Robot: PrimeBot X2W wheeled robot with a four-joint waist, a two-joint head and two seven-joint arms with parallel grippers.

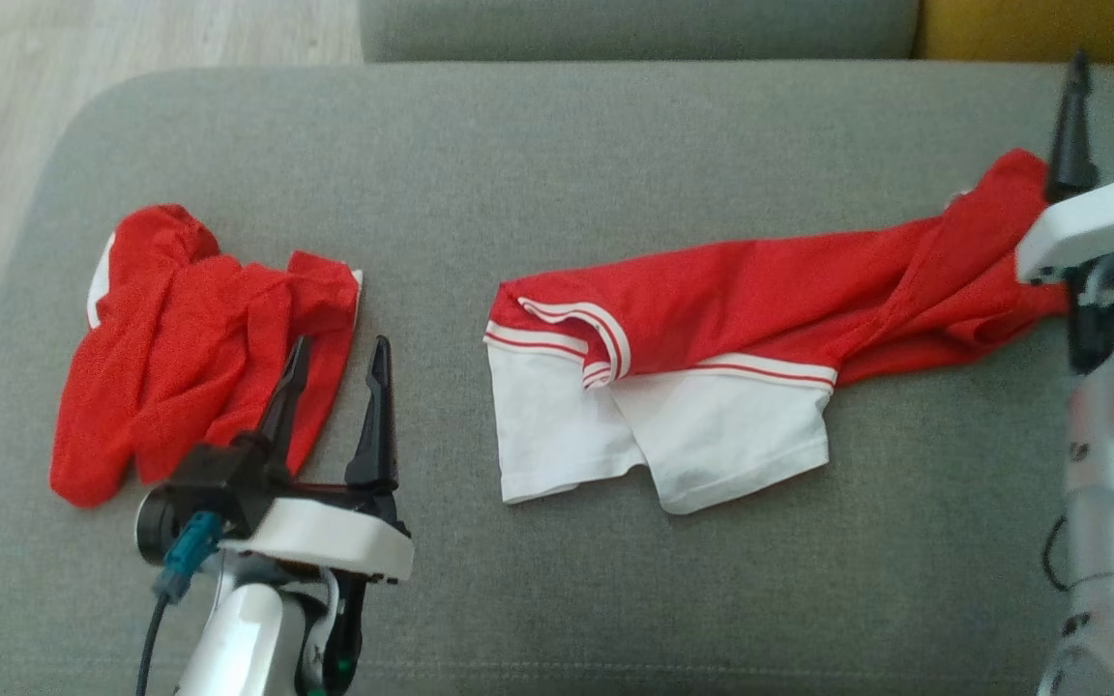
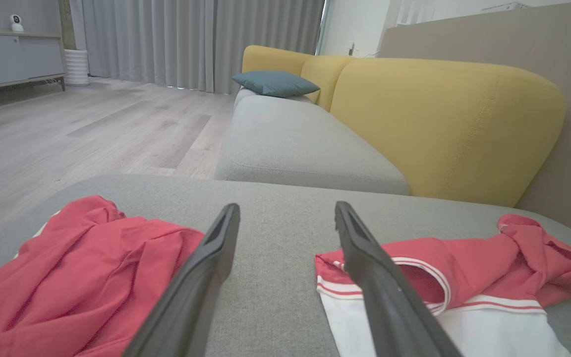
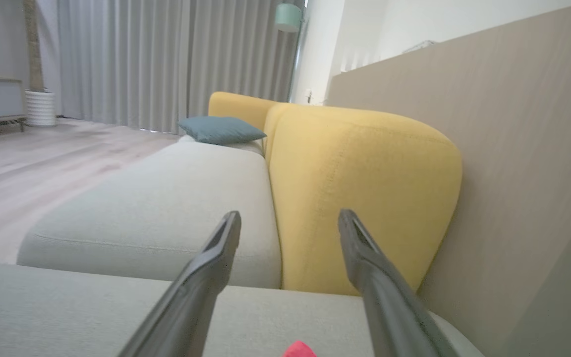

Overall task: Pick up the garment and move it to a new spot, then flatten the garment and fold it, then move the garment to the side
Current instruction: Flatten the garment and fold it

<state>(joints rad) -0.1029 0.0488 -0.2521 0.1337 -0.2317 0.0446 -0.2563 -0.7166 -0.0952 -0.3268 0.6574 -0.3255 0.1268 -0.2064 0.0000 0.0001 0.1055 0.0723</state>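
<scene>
The garment, red with a white part, lies stretched from the middle of the seat to its right edge, the white part toward the front edge. The right gripper stands at that right edge over the garment's red end, fingers wide apart and holding nothing. The left gripper, equally wide and empty, hovers near the front-left, by the right fringe of a crumpled red heap.

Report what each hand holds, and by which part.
Nothing is held: the left hand and right hand are open, the red-and-white garment lying loose.
</scene>
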